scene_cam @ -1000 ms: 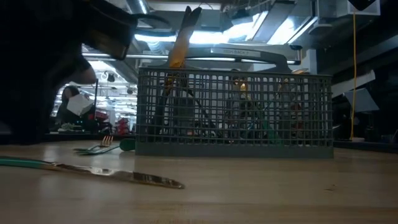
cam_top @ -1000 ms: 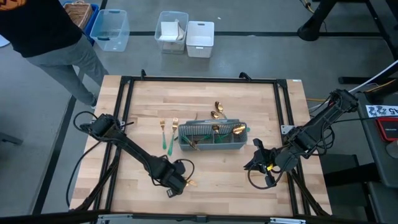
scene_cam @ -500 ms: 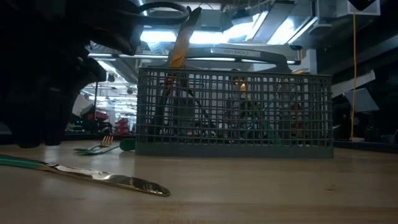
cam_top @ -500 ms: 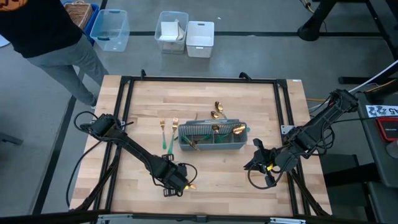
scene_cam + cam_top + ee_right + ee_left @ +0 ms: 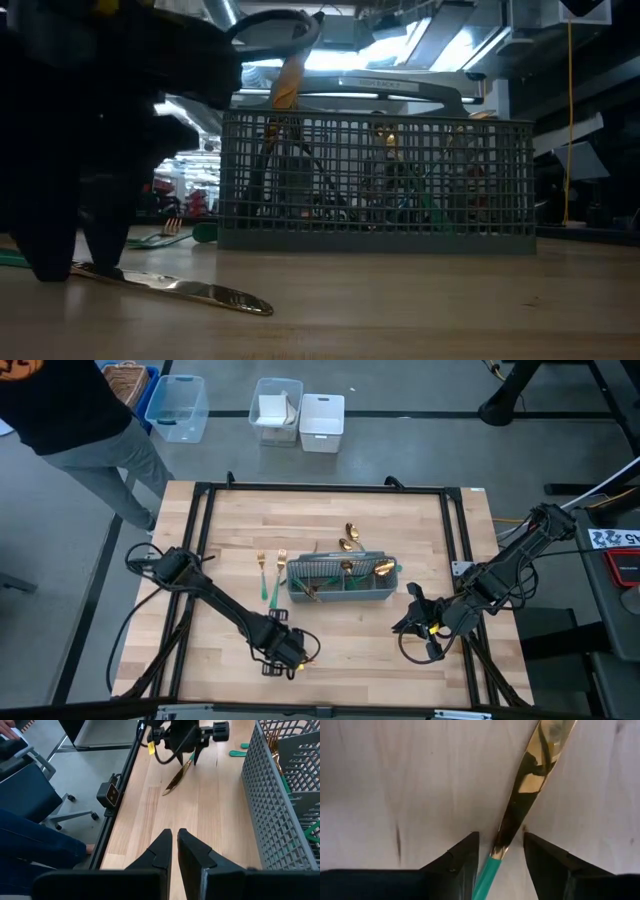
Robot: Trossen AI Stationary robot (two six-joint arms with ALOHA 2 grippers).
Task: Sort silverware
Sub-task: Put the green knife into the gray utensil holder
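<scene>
Around the caddy mid-surface: two forks just to its left, spoons just behind it, a knife well before it between the left gripper's fingers.

One knife, two forks, one caddy, two arms

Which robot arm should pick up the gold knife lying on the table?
The left. Its gripper is right down over the knife, open fingers on either side where the teal handle begins. The right gripper waits past the other end of the caddy, fingers nearly together.
</scene>
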